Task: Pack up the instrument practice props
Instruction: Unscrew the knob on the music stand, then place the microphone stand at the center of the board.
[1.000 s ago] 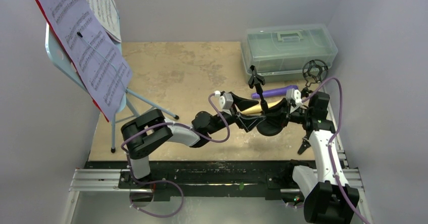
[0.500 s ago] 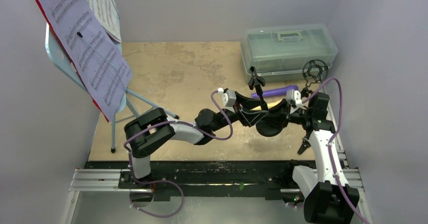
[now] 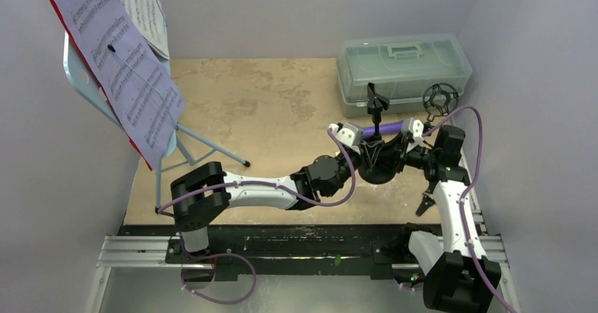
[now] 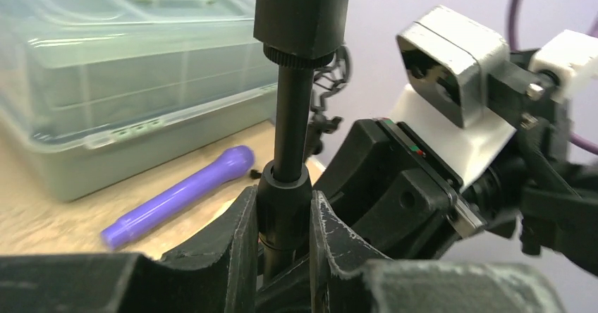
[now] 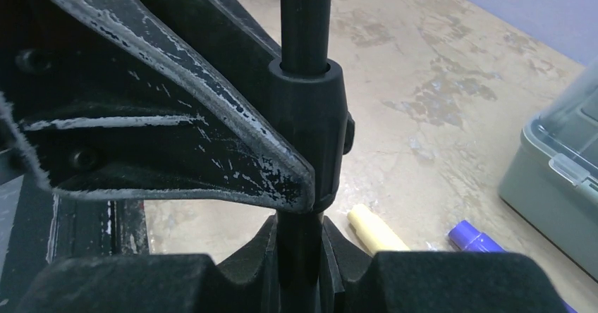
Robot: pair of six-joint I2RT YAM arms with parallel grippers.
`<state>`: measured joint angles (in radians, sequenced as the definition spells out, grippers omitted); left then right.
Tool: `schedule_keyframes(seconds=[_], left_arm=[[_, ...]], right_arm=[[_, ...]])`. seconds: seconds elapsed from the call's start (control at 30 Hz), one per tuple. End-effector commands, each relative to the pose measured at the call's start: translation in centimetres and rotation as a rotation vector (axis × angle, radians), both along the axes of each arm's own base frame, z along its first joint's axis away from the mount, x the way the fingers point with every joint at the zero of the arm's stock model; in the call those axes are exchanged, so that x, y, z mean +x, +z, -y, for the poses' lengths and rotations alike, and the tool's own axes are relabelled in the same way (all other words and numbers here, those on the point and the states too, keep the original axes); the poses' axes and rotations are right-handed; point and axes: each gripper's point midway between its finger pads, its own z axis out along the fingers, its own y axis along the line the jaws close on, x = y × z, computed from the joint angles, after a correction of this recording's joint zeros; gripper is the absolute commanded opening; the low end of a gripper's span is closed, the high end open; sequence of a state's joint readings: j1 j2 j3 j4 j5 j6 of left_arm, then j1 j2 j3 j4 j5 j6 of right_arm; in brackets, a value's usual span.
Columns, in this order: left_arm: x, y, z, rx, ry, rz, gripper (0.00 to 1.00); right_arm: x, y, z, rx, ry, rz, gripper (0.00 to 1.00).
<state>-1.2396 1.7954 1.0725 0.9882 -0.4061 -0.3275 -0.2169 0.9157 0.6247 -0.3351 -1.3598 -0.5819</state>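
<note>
Both arms meet at about 3 o'clock on the table. The left gripper (image 4: 283, 221) pinches the collar of an upright black mic holder (image 3: 377, 108), and the right gripper (image 5: 300, 260) pinches its stem just below that. The purple microphone (image 3: 384, 127) lies just behind, toward 12 o'clock, in front of the grey-green box (image 3: 405, 70). The cream microphone (image 5: 377, 232) lies near it.
</note>
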Motion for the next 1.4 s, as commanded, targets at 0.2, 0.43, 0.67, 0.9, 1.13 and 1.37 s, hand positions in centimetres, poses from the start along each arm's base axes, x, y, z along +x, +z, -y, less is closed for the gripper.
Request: schedule_keyframes(seconds=[0.2, 0.43, 0.67, 0.9, 1.13, 1.37], left_arm=[[-1.0, 3.8, -3.2, -0.094, 0.093, 0.002, 0.52], [-2.0, 5.4, -7.2, -0.33, -0.253, 0.121, 0.76], [-3.3, 5.9, -6.8, -0.368, -0.358, 0.241, 0.71], [-3.3, 5.7, -5.1, -0.346, -0.4, 0.281, 0.67], [-2.6, 5.3, -3.5, -0.319, -0.403, 0.296, 0.57], [-2.2, 4.9, -2.2, -0.292, -0.415, 0.289, 0.42]], right_arm=[[0.7, 2.4, -0.3, -0.002, 0.012, 0.098, 0.0], [0.2, 2.5, -0.6, 0.007, 0.042, 0.103, 0.0], [-0.1, 2.5, -0.7, 0.014, 0.06, 0.103, 0.0], [-0.2, 2.4, -0.8, 0.016, 0.068, 0.101, 0.0], [-0.3, 2.4, -0.8, 0.017, 0.071, 0.098, 0.0], [-0.3, 2.4, -0.8, 0.017, 0.072, 0.099, 0.0]])
